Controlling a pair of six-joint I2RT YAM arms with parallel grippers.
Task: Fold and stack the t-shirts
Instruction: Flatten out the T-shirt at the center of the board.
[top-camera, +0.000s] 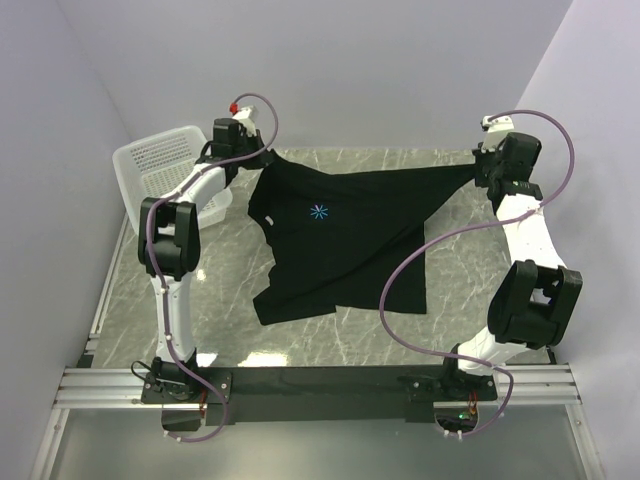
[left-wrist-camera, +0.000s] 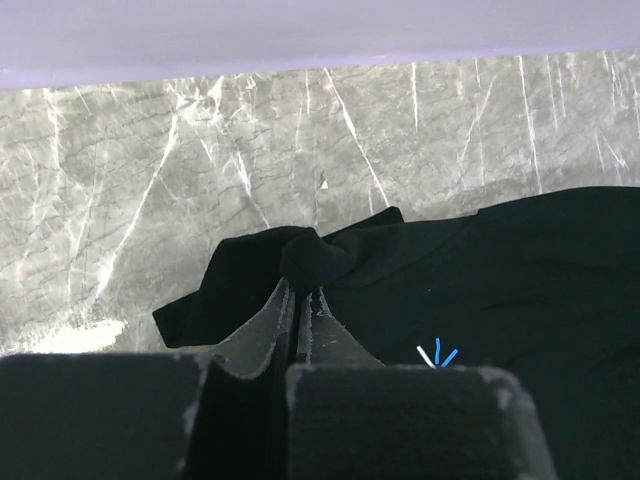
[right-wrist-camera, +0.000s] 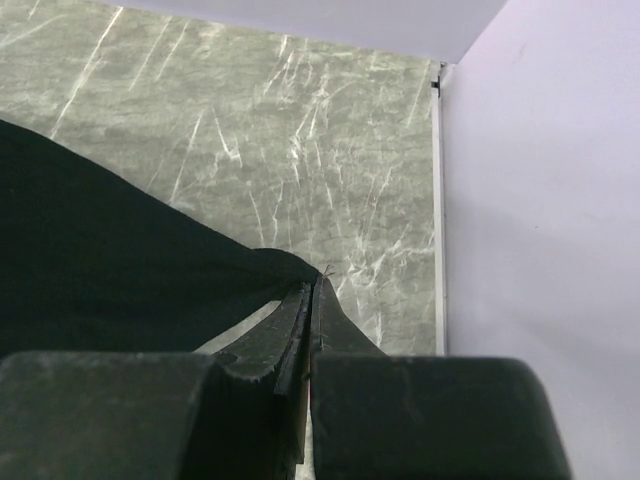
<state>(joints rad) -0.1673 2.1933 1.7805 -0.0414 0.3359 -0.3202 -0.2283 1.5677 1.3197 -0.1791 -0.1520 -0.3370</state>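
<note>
Black t-shirt (top-camera: 340, 250) spans sideways between my left tool (top-camera: 267, 153) and my right tool (top-camera: 478, 170), each pinching its far edge.

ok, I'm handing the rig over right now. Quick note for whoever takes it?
The left gripper is shut on the t-shirt at its far left corner, by the sleeve.
The right gripper is shut on its far right corner.
The shirt is stretched between them across the far side of the table, print up, the rest trailing toward the near side. The basket sits far left.
Done: the shirt is gripped and spread; no fold shows.
Left: fold it, then stack. Only one shirt is in view.
</note>
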